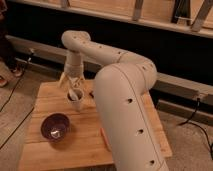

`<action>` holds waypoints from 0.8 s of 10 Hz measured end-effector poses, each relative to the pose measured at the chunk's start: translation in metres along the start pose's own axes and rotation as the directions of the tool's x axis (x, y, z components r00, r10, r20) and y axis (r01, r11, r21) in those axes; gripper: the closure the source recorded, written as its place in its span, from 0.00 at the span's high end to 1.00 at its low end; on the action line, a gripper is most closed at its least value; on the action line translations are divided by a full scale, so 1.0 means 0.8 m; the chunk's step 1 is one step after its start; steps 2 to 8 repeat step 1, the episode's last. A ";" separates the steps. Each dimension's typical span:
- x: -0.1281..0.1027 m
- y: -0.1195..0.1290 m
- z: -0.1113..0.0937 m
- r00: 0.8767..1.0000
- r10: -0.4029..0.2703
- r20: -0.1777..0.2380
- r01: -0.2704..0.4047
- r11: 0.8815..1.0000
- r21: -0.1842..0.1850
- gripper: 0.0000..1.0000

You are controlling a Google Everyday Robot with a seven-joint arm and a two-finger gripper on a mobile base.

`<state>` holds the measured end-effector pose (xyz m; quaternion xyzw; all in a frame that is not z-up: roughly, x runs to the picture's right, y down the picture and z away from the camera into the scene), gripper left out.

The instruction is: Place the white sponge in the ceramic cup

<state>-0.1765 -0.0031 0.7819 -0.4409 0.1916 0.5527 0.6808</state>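
one tool (73,89) above the upright ceramic cup (77,102); fingers spread wide; white sponge (74,94) at its mouth

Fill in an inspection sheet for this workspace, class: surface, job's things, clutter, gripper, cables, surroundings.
Surface: wooden table, light planks.
Job's things: ceramic cup upright near the table's far side; white sponge at the cup's mouth, under the gripper.
Clutter: dark purple bowl at front left; orange piece mostly hidden behind the arm.
Gripper: gripper directly above the cup.
Cables: black cable on the floor at left; another at right.
Surroundings: dark wall, wooden shelf above.
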 end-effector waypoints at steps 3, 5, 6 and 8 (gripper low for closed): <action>0.000 0.000 0.000 1.000 0.000 0.000 0.000 1.000 0.000 0.80; 0.000 0.000 0.000 1.000 0.000 0.000 0.000 1.000 0.000 0.80; 0.000 0.000 0.000 1.000 0.000 0.000 0.000 1.000 0.000 0.80; 0.000 0.000 0.000 1.000 0.000 0.000 0.000 1.000 0.000 0.80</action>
